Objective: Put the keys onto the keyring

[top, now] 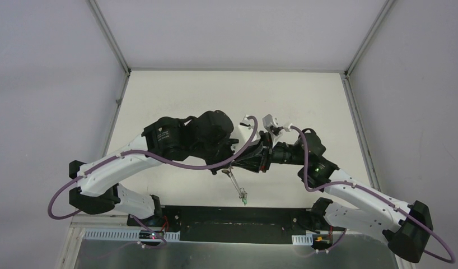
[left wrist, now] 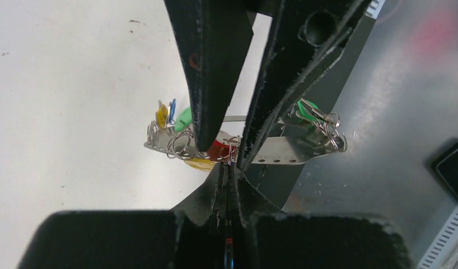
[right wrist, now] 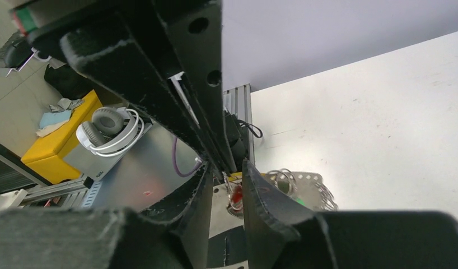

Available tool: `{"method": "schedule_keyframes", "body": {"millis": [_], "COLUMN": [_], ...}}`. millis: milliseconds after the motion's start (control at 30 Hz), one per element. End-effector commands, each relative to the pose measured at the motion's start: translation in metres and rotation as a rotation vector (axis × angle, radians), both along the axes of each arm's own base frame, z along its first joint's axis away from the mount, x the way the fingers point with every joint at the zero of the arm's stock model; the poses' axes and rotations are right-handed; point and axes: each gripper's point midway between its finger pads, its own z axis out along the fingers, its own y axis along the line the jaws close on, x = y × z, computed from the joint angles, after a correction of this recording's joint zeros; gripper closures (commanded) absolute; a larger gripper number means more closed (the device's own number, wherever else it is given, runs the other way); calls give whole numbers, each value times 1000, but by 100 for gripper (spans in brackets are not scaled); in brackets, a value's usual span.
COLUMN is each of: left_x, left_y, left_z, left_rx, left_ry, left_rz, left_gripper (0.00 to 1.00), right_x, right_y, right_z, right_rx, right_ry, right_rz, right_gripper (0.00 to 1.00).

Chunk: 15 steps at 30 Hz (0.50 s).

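Note:
Both grippers meet above the middle of the white table. My left gripper (top: 231, 163) (left wrist: 231, 167) is shut on the upper edge of the keyring (left wrist: 277, 152), a flat grey perforated band that hangs edge-on below the jaws (top: 236, 185). Small wire rings on the band carry keys with yellow (left wrist: 161, 116), green (left wrist: 183, 119) and red (left wrist: 218, 150) tags. A second green tag (left wrist: 308, 109) (top: 245, 199) sits at the band's far end. My right gripper (top: 246, 162) (right wrist: 227, 165) is open, its fingers (left wrist: 213, 84) either side of the red key (right wrist: 235, 193) and its wire ring, with a gap on one side.
A grey metal sheet (left wrist: 395, 112) and a black strip (top: 232, 216) lie along the table's near edge by the arm bases. Purple cables (top: 176, 162) loop over both arms. White enclosure walls stand on three sides. White headphones (right wrist: 109, 126) rest on a yellow box off the table.

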Motion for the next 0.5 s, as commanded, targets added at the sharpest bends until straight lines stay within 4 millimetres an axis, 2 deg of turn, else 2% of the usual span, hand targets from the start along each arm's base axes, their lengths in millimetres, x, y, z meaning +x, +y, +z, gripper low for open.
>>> {"method": "schedule_keyframes", "body": {"millis": [0,133,233,333,400,467], "left_x": [-7,-9,-12,-14,-14,-14], "left_y": [20,21,21,20,18,17], "left_z": [18,25,24,23,22,21], "left_rx": [39,33,34,35,37,37], "left_ry": [-16,-30,-24,-20,-17,-16], "left_rz": [-29,-55,-77,-95,-100,-105], "left_gripper": [100,100,100,100,100,100], "right_x": [4,5,-1,-10,-13,-14], "right_y": [1,1,5,10,14,18], "right_z": [13,5,5,7,8,6], "right_rx": [46,37,34,40,41,35], "right_ry": [-11,-13,-12,-18,-22,-20], "right_rz": [-31,-36,17,80,105,112], "right_gripper": [71,61,59,62,69,69]}}
